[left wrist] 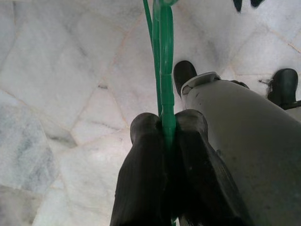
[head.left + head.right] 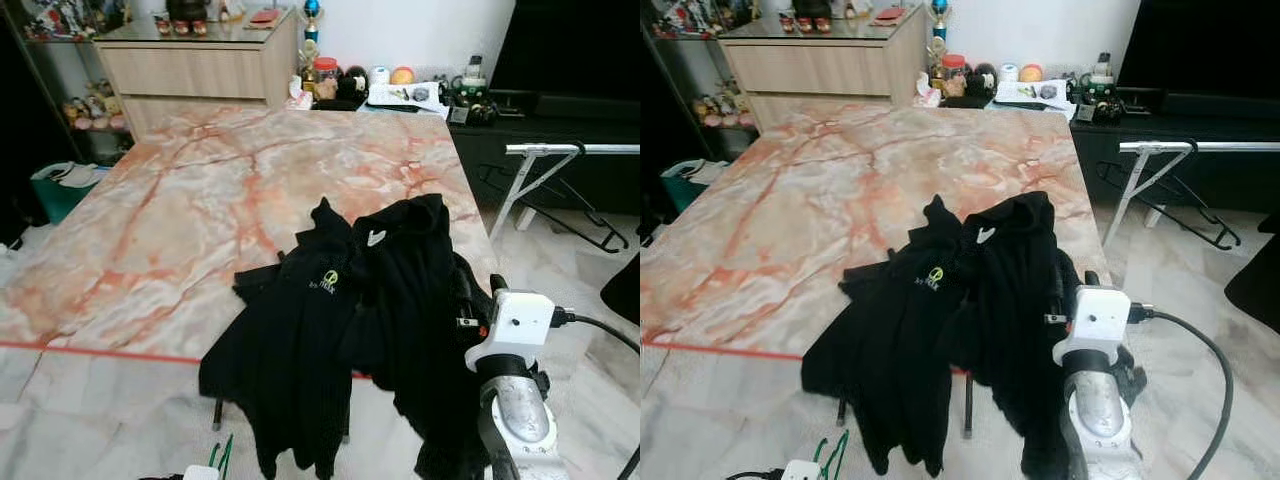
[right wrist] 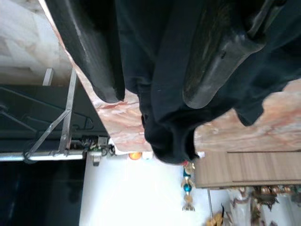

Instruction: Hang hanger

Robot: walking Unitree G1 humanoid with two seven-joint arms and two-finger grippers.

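The marble desk is my landmark, and from here the job looks only partly done: the green hanger is in hand, not yet on the clothes rack, which stands just off the desk's far right corner in front of the dark TV cabinet. The left tool is low down at the desk's near edge, over the pale floor tiles, its two black fingers clenched on the hanger's thin green bar. The black shirt is draped over the desk's near right corner, half of it spilling off the edge. The right tool is at that same corner with its fingers spread apart on either side of a fold of the shirt; I judge it is not yet pinching the cloth. As I read it, the hanger must still go into the shirt, then onto the rack. A teal bin by the desk's left side holds something white.
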